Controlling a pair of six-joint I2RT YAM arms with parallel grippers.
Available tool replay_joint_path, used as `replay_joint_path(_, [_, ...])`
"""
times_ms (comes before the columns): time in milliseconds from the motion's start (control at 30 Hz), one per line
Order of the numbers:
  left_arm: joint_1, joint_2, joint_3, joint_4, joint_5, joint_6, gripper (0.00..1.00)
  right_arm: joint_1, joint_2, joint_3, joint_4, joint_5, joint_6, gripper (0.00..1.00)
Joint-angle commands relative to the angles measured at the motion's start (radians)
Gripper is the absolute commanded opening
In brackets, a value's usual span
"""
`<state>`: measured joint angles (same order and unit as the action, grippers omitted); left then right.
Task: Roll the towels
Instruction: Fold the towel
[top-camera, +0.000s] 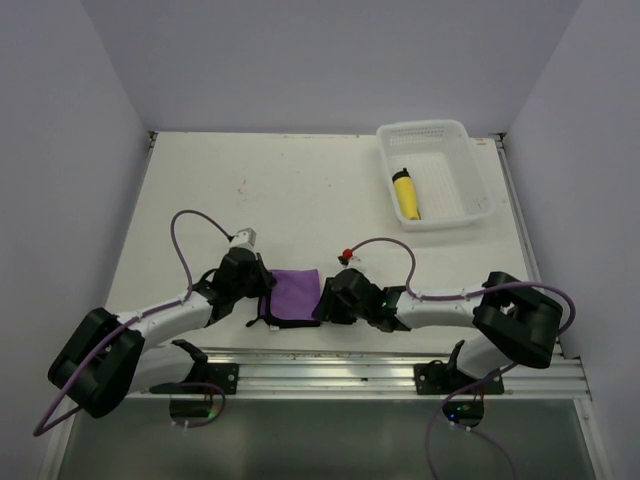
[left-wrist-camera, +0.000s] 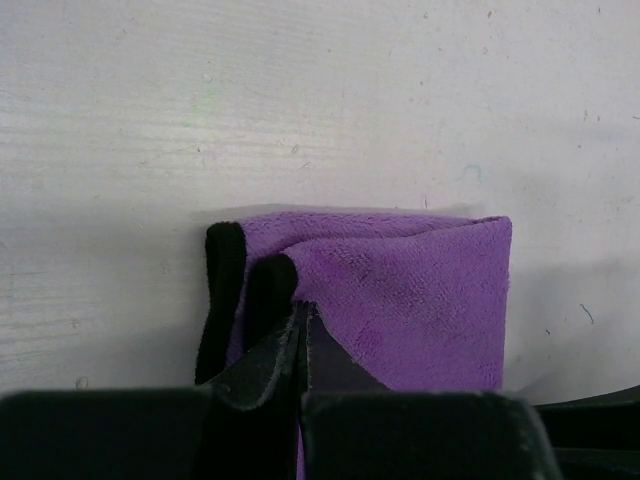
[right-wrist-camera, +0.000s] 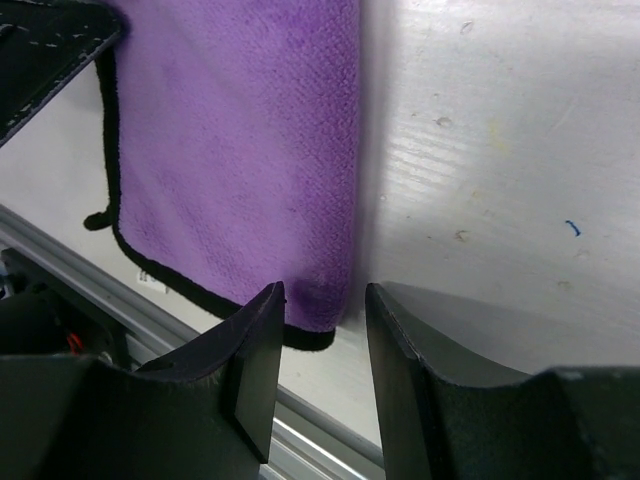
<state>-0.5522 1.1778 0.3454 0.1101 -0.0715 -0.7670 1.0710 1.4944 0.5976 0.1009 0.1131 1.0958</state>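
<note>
Left gripper (left-wrist-camera: 302, 310) first: your fingers are pressed tight together, tip to tip, right at the black-edged fold of the small soft purple towel (left-wrist-camera: 400, 290). That fold stands up and curls just beyond the tips. Whether any cloth is nipped between them I cannot tell, because the contact is hidden. If you roll from this side, I'd want that curled edge firmly caught. Then turn it over in small, tight turns toward the other arm, low to the surface, so the roll doesn't go slack or cone-shaped.

Over to the right gripper (right-wrist-camera: 322, 295): the fingers are about half apart and hold nothing. The towel's near corner and its straight side edge lie just past the tips, in line with the gap, with no cloth between the pads that I can see. I'd use this hand as an anchor and pin that edge, so the cloth lies flat while the other side rolls.

Outward from both: the towel lies between the two grippers on the white table (top-camera: 250, 190), mostly flat. Well beyond the right fingers, the white perforated plastic basket (top-camera: 423, 127) holds the bright yellow towel (top-camera: 405, 195), already a tight roll. By my reading that's one done and this one barely begun.
</note>
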Motion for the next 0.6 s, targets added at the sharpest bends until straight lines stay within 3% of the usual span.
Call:
replay_joint_path(0, [-0.003,-0.009,-0.002,0.017,-0.024,0.000,0.00,0.010,0.000,-0.007,0.083,-0.016,0.053,0.42])
replay_joint_path(233, [-0.003,-0.013,-0.002,0.017,-0.022,0.000,0.00,0.023,0.063,-0.009,0.134,-0.032,0.082,0.41])
replay_joint_path(400, [-0.003,-0.015,-0.006,0.014,-0.024,0.002,0.00,0.026,0.043,-0.019,0.095,0.008,0.085,0.34])
replay_joint_path(500, [-0.003,-0.017,-0.009,0.017,-0.022,0.000,0.00,0.026,0.030,-0.032,0.097,0.013,0.090,0.22])
replay_joint_path(567, [-0.003,-0.018,-0.011,0.019,-0.022,-0.003,0.00,0.024,0.014,-0.029,0.080,0.022,0.075,0.09])
